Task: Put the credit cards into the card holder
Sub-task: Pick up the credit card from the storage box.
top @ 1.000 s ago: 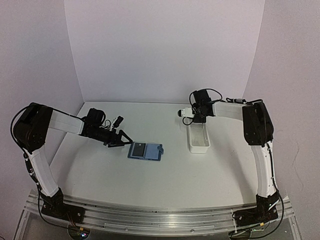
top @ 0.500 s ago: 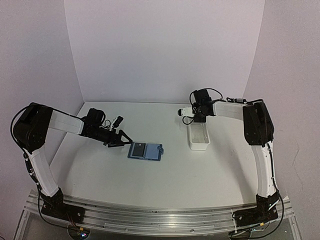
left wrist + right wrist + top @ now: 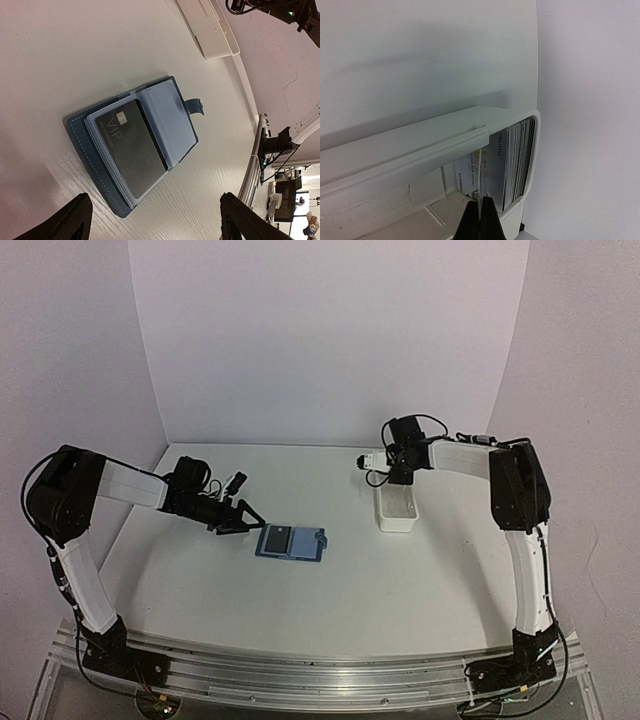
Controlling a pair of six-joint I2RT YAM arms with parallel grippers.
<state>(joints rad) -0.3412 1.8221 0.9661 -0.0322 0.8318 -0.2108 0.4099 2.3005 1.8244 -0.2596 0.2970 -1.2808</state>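
The blue card holder [image 3: 290,541] lies open on the table. In the left wrist view a black credit card [image 3: 132,147] sits in its left side, beside the light-blue flap [image 3: 170,117]. My left gripper [image 3: 243,524] is open and empty just left of the holder; its fingertips [image 3: 75,212] frame the holder's near edge. My right gripper [image 3: 397,483] is over the far end of the white tray [image 3: 398,520]. In the right wrist view it [image 3: 481,202] is shut on one thin card seen edge-on. A stack of several cards [image 3: 517,155] stands upright in the tray's end.
The white tray's rim [image 3: 420,145] runs across the right wrist view close under the fingers. White walls stand close behind and at both sides. The metal rail with the arm bases [image 3: 300,680] lies along the near edge.
The white tray's near end has shifted a little toward the back, and the right gripper has moved slightly with it. The left arm and card holder have not moved.
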